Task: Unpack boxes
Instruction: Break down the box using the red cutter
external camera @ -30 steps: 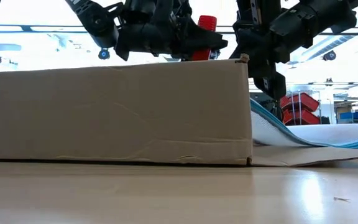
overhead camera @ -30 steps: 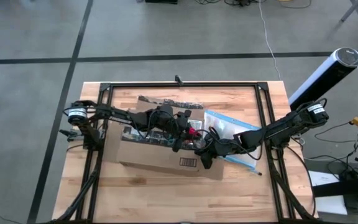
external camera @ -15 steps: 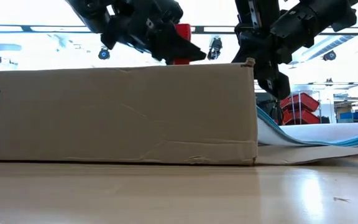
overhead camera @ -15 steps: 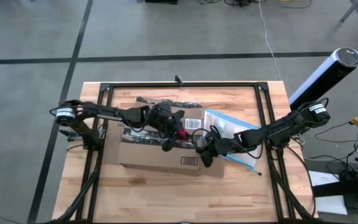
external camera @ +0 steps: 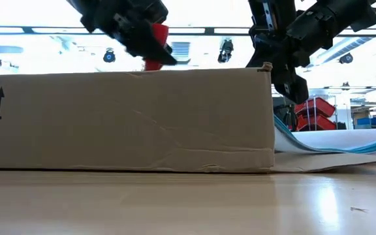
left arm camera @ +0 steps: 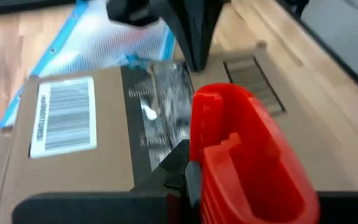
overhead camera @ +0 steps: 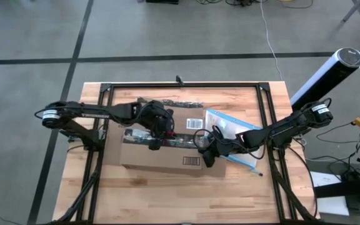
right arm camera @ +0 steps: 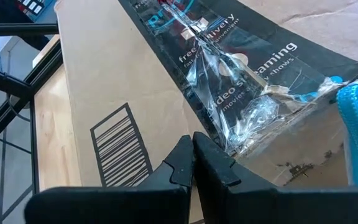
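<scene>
The brown cardboard box (overhead camera: 161, 155) lies across the table's middle, with black printed tape (right arm camera: 229, 56) along its top and a white barcode label (left arm camera: 66, 115). My left gripper (overhead camera: 160, 127) hovers over the box's middle, shut on a small red tool (left arm camera: 247, 155). In the low view the tool (external camera: 154, 49) reaches down to the box's top edge (external camera: 129, 72). My right gripper (right arm camera: 194, 155) is shut at the box's right end, its tips beside the tape. A clear pouch with a blue edge (overhead camera: 230, 128) lies on the table to the right of the box. My left gripper holds the red tool's body (left arm camera: 197, 155) between its fingers, coming from above and slanting down at the box top. The tool's lower end is hidden behind the box's near edge, so I cannot tell whether it touches the tape. My right gripper's shut fingertips (right arm camera: 185, 155) stand against the box's top face (right arm camera: 160, 124) near its right end, beside the tape; I cannot tell whether they touch it.
A black metal frame (overhead camera: 180, 84) borders the tabletop. A white cylinder (overhead camera: 327, 72) stands off the table's far right corner. Bare wood (overhead camera: 167, 200) shows between the box and the near edge. Red bins (external camera: 315, 111) stand in the room behind.
My left gripper has drawn the red tool along the box top toward the table's left edge, from near the right gripper to the box's middle. The box has slid a little toward the table's right edge. My right gripper has kept its place.
</scene>
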Tool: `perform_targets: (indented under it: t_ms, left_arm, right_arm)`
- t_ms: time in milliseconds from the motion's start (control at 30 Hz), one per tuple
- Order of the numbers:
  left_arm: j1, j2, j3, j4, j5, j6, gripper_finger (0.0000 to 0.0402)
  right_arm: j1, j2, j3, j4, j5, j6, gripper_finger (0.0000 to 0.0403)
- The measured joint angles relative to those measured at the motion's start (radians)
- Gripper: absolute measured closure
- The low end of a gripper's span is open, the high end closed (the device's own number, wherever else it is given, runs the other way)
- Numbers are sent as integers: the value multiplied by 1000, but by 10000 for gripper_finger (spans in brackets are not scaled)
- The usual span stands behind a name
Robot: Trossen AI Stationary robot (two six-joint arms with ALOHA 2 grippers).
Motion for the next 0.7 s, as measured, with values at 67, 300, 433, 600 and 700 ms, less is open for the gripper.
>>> perform_targets:
  t_ms: [67, 300, 433, 600, 700]
  left_arm:
    - [0, -24, 0, -36, -14, 7, 372]
    - [6, -109, 0, -158, -34, 6, 372]
    - [6, -156, 1, -227, -44, 2, 372]
    - [6, -216, 2, -313, -50, -4, 372]
    - [7, -250, 1, -348, -54, -14, 372]
  right_arm:
    - [0, -1, 0, 0, 5, 2, 403]
    - [0, -2, 0, -7, 9, 6, 403]
    - [0, -2, 0, -8, 9, 6, 403]
    - [0, -2, 1, -11, 8, 7, 403]
    - [-1, -2, 0, -12, 10, 8, 402]
